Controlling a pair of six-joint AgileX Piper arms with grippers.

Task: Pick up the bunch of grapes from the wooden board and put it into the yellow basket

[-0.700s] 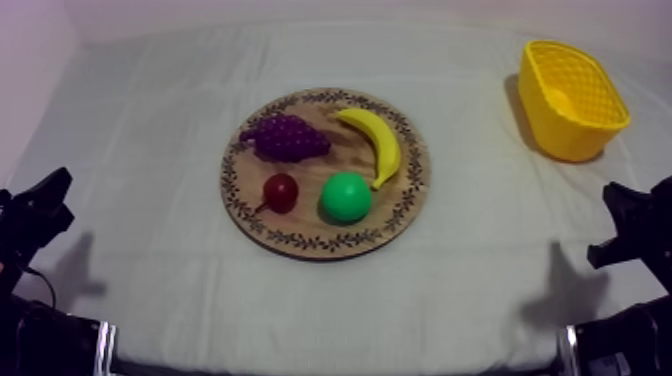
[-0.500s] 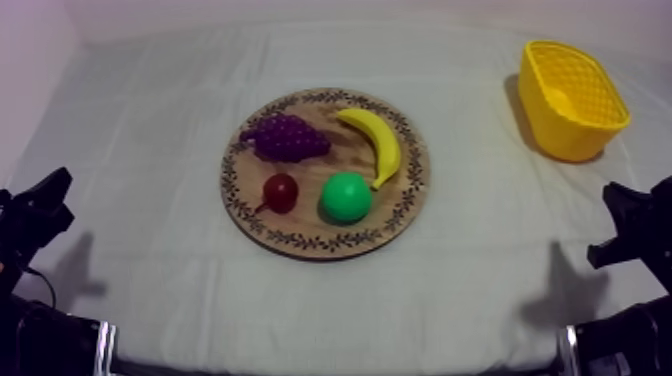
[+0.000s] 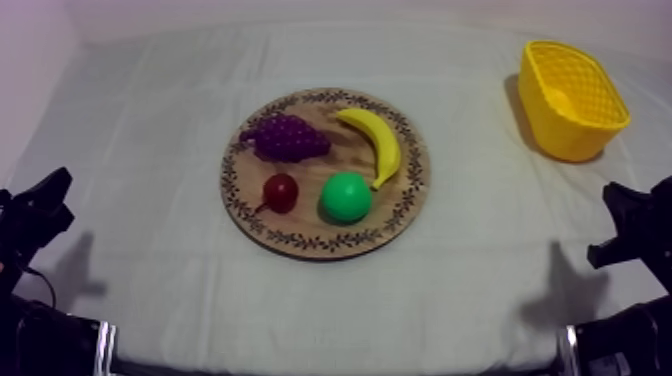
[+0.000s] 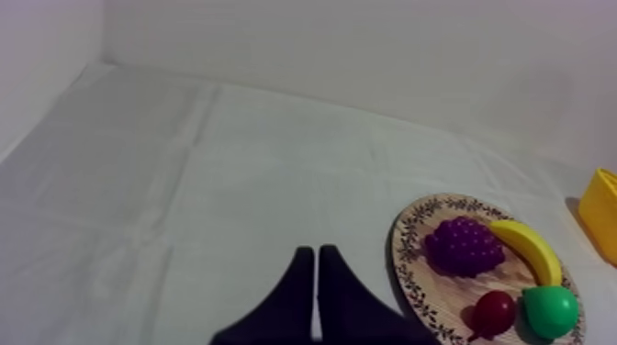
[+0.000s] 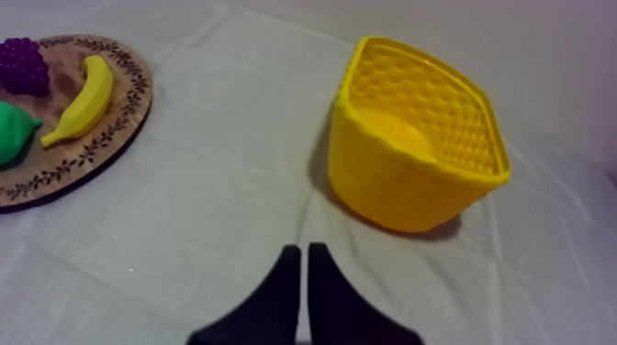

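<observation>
The left gripper (image 4: 317,250) hovers by the left edge of the table (image 3: 150,120), toward its near left corner, well apart from everything else. Its two black fingers lie pressed together in a narrow wedge with nothing between them, the tips above bare grey-white cloth.

The round wooden board (image 3: 300,243) lies flat about the middle of the table, its patterned rim showing all the way round. The bunch of grapes (image 3: 285,137), dark purple, rests on the far left part of the board, and its left end reaches the patterned rim. Toward the near edge of the board from the grapes lies the small red fruit (image 3: 280,192), apart from them, with a thin stem pointing at the left rim. Just beside it on the right is the green pear (image 3: 346,197), on the near right part of the board. The banana (image 3: 377,140) curves along the far right part of the board, one end near the far rim and the other just beside the pear; whether the two touch I cannot tell. A strip of bare wood separates the banana from the grapes.

The yellow basket (image 3: 560,130) stands upright on the cloth at the far right corner of the table, well apart from the board, its mouth open upward and its walls a fine lattice.

The right gripper (image 5: 304,248) hovers by the right edge of the table, toward the near right corner. Its fingers are closed together in a narrow wedge with nothing between them, pointing over bare cloth toward the basket
</observation>
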